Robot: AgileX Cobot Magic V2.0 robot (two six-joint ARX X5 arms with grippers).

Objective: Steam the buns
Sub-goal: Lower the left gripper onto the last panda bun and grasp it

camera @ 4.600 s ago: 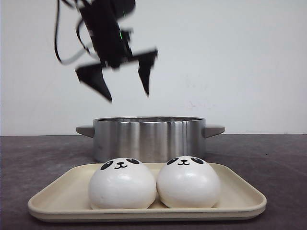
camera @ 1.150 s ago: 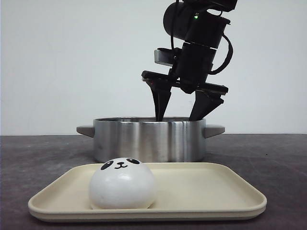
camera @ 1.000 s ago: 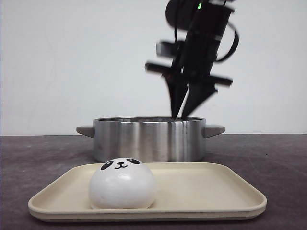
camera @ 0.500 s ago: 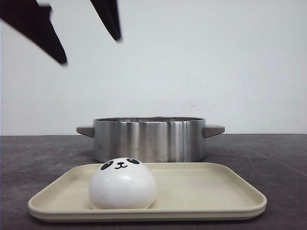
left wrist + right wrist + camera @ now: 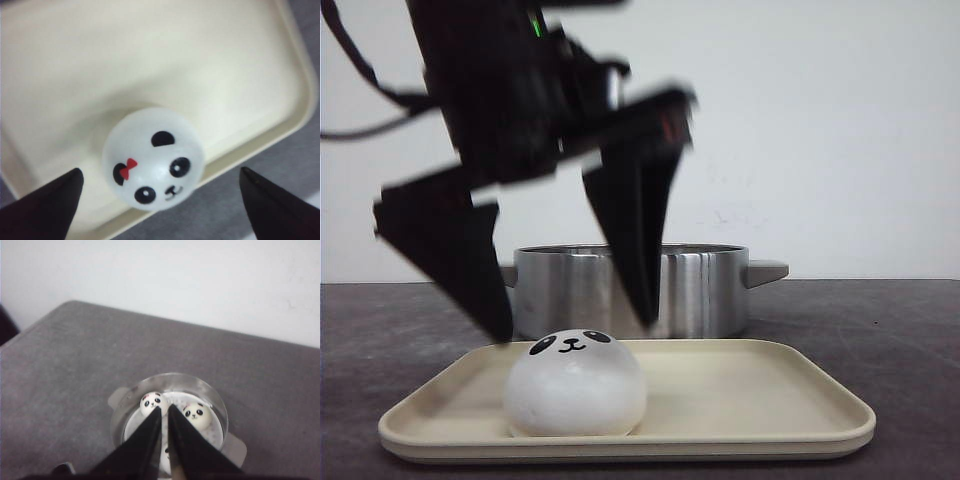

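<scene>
Front view: our left gripper (image 5: 570, 325) hangs w/ jaws spread wide, tips just above and either side of the last bun (image 5: 575, 384) on the tray (image 5: 760, 405). That bun sits on the tray's left half, w/ the pot (image 5: 630, 290) behind it on the table (image 5: 880, 320). Bun is white, smooth, dome-shaped, w/ black ears, oval eye patches, small nose and mouth.

Left wrist view: the bun (image 5: 153, 158) lies centred btwn the two fingers (image 5: 50, 202), nothing touching it yet. A small red bow shows by one ear. It sits near the tray (image 5: 280, 85) rim.

Right wrist view: our right gripper (image 5: 164, 411) is high over the pot (image 5: 170, 412), jaws nearly shut, a thin gap btwn them and holding nothing. Two buns (image 5: 192, 413) are plain inside the pot; a third may be hidden behind the fingers, can't tell.

Handling, as we judge it: probably light and soft, w/ a slick skin, so it could squash or slip. We'd take it at the widest part, low on the sides, w/ a gentle squeeze.
</scene>
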